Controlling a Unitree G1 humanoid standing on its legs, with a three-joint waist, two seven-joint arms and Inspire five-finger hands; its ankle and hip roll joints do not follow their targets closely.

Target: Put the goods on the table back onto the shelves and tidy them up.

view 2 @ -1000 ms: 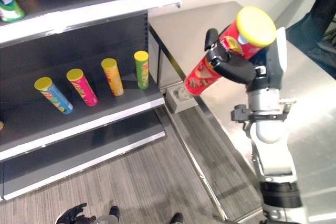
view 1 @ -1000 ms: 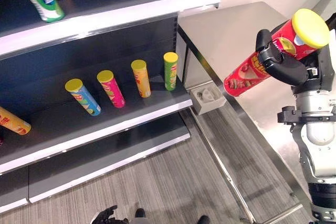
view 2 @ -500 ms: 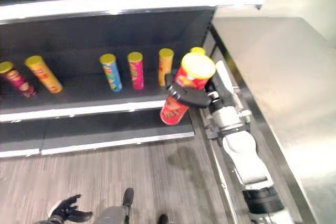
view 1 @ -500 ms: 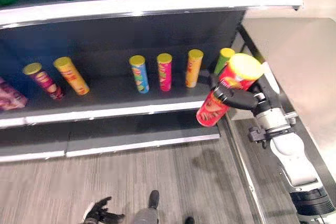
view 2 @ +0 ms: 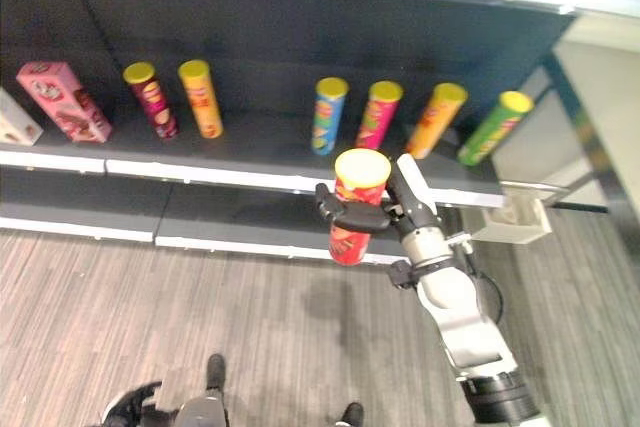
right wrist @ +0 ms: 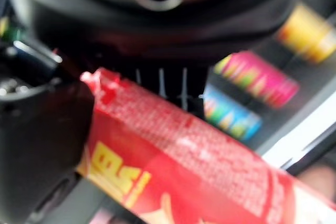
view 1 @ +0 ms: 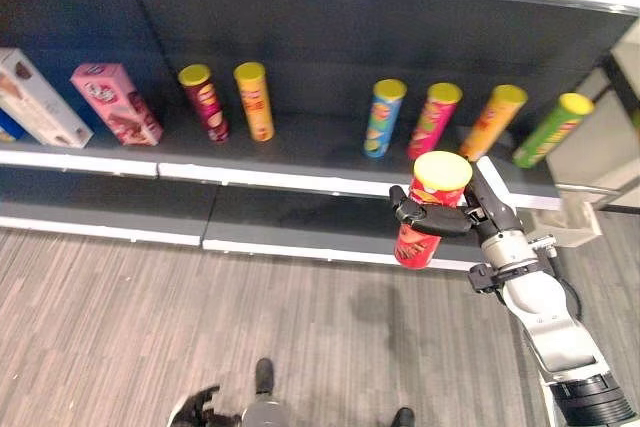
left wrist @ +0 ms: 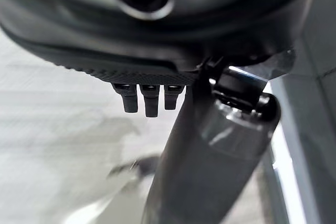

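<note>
Presently the right hand (view 1: 462,215) has its fingers and thumb curled around the middle of a red crisp can (view 1: 429,207) with a yellow lid, holding it nearly upright in front of the middle shelf (view 1: 300,179). That mid-body grasp keeps the can's base free, presumably so it can be stood down. On the shelf, six other cans stand in a row: maroon (view 1: 203,102), orange-yellow (view 1: 254,99), blue (view 1: 383,117), pink (view 1: 433,120), orange (view 1: 495,121) and green (view 1: 546,129). Two cartons, one pink (view 1: 110,102), stand further left. The left hand (left wrist: 149,95) hangs low, fingers straight, holding nothing.
</note>
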